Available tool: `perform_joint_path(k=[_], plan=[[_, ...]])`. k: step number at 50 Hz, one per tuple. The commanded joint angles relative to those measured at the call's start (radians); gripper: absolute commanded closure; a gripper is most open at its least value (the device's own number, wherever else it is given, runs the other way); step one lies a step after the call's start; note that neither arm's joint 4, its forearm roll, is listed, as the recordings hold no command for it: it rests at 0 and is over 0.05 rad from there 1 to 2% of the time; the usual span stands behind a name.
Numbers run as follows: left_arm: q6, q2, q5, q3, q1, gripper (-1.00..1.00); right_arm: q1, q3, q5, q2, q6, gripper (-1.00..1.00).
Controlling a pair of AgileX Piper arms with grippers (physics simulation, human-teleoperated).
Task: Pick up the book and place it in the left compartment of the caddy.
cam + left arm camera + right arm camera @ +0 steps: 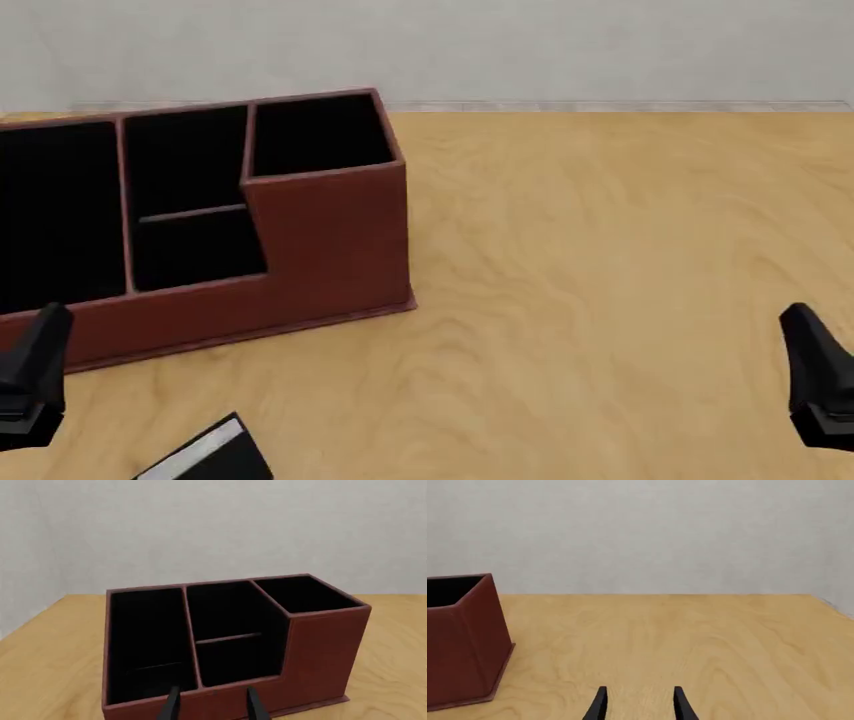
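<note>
Front view: small black book (214, 458) with a white page edge lies at the tabletop's near-left edge, before the reddish-brown leather-look caddy (327, 240). Left gripper (212, 704) and right gripper (639, 704) both gape, holding nothing.

There was one caddy (327, 250) with three sections, namely one left compartment (54, 215), one crossbar-split middle section (187, 200) and one tall square section (318, 135), plus one book (214, 460), one table (601, 280) and two grippers, left gripper (30, 375) and right gripper (817, 375).
</note>
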Motion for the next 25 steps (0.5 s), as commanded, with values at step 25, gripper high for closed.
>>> perform_joint_path(k=[25], plan=[[-0.003, 0.006, 0.003, -0.004, -0.001, -1.00, 0.000, -0.009, 0.002, 0.008, 0.000, -1.00]])
